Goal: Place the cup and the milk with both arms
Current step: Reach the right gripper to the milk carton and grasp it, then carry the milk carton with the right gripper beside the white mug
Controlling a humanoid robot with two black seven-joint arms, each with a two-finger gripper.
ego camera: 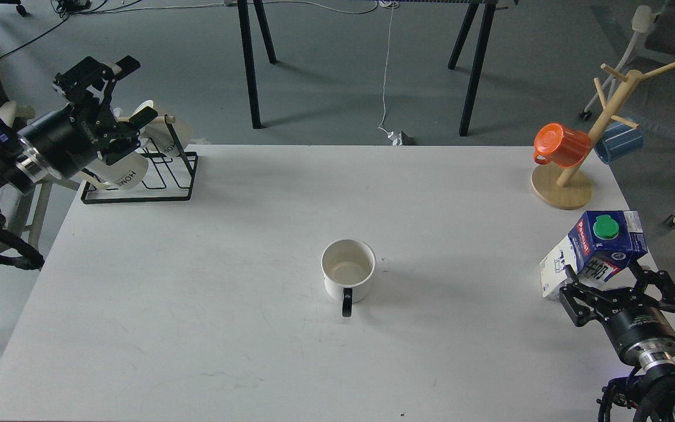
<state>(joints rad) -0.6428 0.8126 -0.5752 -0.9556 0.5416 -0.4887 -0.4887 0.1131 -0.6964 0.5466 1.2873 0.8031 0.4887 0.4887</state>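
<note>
- Closest to the camera, bottom right: the right gripper [613, 280] has its fingers either side of the lower body of the milk [595, 249], not pinching it. The carton stands straight, green cap end up, base end down. So its long axis runs upright, not on a slant.
- I can't really tell if the carton's base is touching the tabletop or lifted just off it. Looks to be standing on it, but that's a guess.
- Middle of the tabletop: the cup [348, 271] stands upright and alone, handle pointing back toward the robot, nothing inside that I can see besides the cream lining. Nothing is touching it.
- The relation that matters, I'd say: the cup sits to the left of the milk and a bit farther in, well apart from it. The right arm is clearly the nearer one to both. To set the milk beside the cup, the carton would need to go left and stay upright.
- Farthest, top left: the left gripper [116, 94] hangs high over the black wire rack [156, 176] with the lettered mugs, fingers spread and holding nothing. It's well away from the cup, which lies down and to the right of it.
- Far right: a wooden mug tree [578, 170] with an orange cup [560, 143], not involved.
</note>
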